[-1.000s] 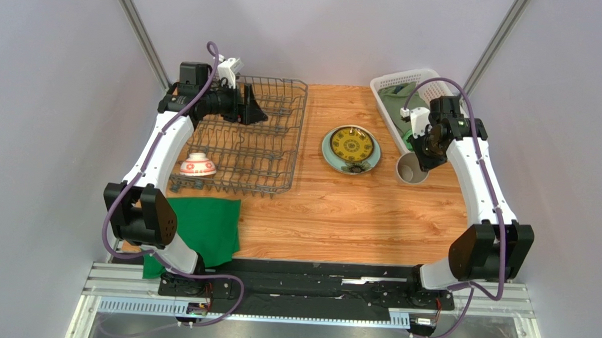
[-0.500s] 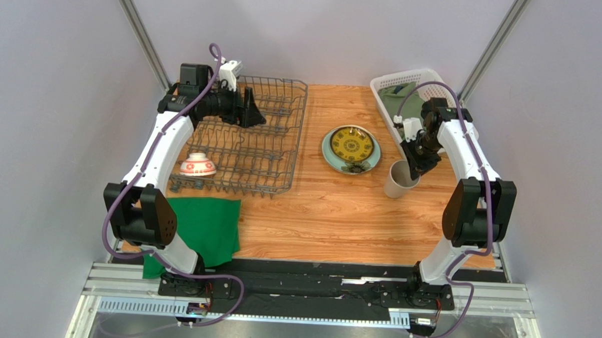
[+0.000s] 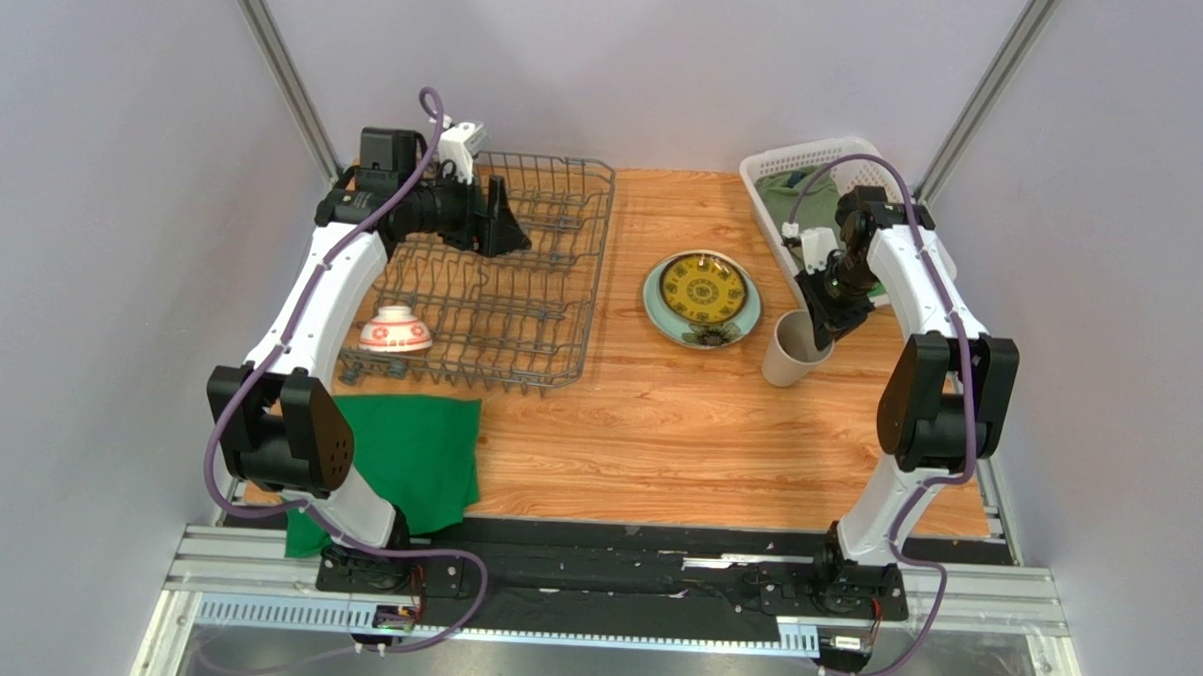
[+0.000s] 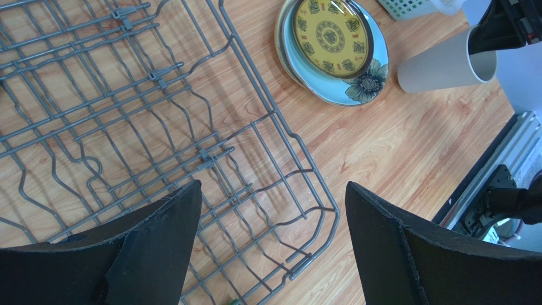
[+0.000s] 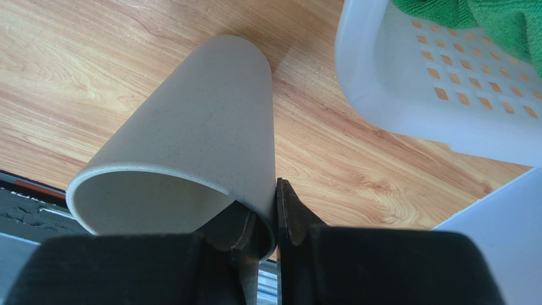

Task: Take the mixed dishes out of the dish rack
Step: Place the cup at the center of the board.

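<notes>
The right hand (image 5: 267,216) is clamped on the tilted beige cup (image 5: 191,133) at its rim, well right of the dish rack (image 3: 518,313), between the stacked plates (image 3: 702,294) and the white basket (image 5: 413,101). The left hand (image 4: 270,197), spread open, hovers over the rack's far part. A red-and-white bowl (image 3: 395,330) sits in the rack's near-left corner, and bare surface (image 3: 680,431) lies beside its near right.

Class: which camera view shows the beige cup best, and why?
Right wrist: the beige cup fills the frame, its rim pinched by the right tool. Top external shows it small; left wrist shows it far off in a corner.
</notes>
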Controlling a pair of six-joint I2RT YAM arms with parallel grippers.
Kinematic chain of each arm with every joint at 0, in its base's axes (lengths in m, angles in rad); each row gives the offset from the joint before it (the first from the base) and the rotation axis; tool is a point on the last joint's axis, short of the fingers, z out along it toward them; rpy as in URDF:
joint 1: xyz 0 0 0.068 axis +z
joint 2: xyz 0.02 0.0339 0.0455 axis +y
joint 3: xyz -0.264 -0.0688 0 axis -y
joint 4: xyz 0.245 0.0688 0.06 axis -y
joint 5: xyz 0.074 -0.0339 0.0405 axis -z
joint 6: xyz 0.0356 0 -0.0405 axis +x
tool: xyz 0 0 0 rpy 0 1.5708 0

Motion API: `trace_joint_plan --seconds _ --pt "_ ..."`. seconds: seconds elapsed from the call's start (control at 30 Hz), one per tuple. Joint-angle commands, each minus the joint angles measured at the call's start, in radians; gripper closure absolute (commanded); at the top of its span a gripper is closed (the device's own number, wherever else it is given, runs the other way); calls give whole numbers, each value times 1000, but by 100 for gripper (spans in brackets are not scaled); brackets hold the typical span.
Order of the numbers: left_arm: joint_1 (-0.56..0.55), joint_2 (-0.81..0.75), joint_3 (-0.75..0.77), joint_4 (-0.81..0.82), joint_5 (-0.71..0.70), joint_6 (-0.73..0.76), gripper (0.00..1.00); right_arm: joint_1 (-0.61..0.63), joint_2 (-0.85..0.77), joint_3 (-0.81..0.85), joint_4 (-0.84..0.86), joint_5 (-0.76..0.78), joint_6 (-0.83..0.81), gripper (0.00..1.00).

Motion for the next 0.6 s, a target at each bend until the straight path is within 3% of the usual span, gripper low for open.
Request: trace_joint_plan --seconds 0.0,0.33,0.57 --pt "7 -3 14 -4 2 19 10 -1 12 49 -5 6 -3 90" --pt "7 5 14 -12 2 43 10 -1 21 45 10 29 -1 87" --pt "7 3 10 -13 0 50 11 -1 32 39 21 32 2 79"
